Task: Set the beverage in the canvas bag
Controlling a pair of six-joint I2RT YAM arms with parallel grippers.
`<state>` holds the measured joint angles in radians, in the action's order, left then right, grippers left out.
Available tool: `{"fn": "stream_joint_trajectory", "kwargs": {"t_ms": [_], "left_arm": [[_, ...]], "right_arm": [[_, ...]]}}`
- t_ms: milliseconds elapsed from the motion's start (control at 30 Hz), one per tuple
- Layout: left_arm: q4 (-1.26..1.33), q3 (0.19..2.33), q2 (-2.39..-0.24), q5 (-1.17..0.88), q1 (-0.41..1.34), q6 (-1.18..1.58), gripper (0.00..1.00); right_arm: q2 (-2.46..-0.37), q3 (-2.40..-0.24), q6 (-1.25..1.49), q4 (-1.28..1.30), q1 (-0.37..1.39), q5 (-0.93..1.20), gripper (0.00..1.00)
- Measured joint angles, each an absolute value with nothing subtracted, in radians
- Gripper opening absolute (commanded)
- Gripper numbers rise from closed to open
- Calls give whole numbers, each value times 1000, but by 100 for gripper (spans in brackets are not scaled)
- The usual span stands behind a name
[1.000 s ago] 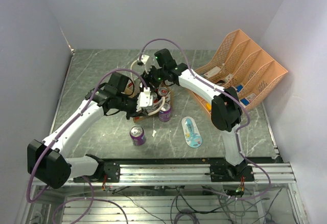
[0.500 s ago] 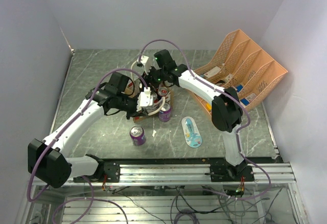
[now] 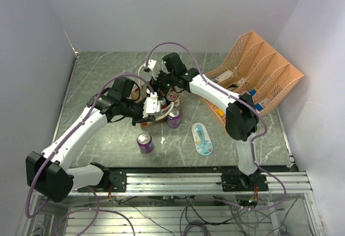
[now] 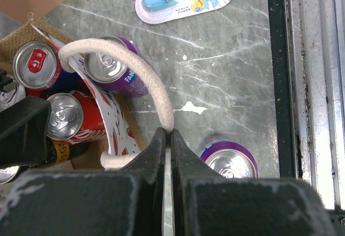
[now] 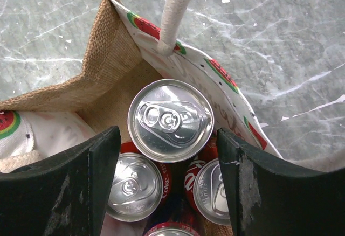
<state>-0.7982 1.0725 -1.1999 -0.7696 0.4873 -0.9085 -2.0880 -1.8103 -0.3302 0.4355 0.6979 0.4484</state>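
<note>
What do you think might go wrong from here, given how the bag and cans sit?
1. The can between the right gripper's fingers appears higher than the red cans packed in the canvas bag; it may fail to settle and topple out.
2. The left gripper pinches just one handle; if that slips, the bag's mouth could sag shut.

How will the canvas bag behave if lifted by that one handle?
Likely floppy: the wall of the canvas bag bows where the left end effector pinches the rope handle. Probably heavy for its size, with several cans inside. Lifted by one handle, it may tilt and spill.
</note>
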Motion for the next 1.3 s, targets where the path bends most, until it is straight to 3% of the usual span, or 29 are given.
{"fn": "stream_joint_trajectory", "kwargs": {"t_ms": [467, 1033, 1300], "left_arm": [[-799, 1073, -1196, -756, 487, -909, 7], [-799, 1073, -1156, -730, 487, -913, 8], [-797, 1073, -1130, -707, 486, -907, 15]], "right_arm": [[-2078, -1814, -340, 457, 702, 454, 80], [-2073, -1863, -307, 477, 711, 484, 78], [-2072, -1866, -308, 479, 715, 481, 78]]}}
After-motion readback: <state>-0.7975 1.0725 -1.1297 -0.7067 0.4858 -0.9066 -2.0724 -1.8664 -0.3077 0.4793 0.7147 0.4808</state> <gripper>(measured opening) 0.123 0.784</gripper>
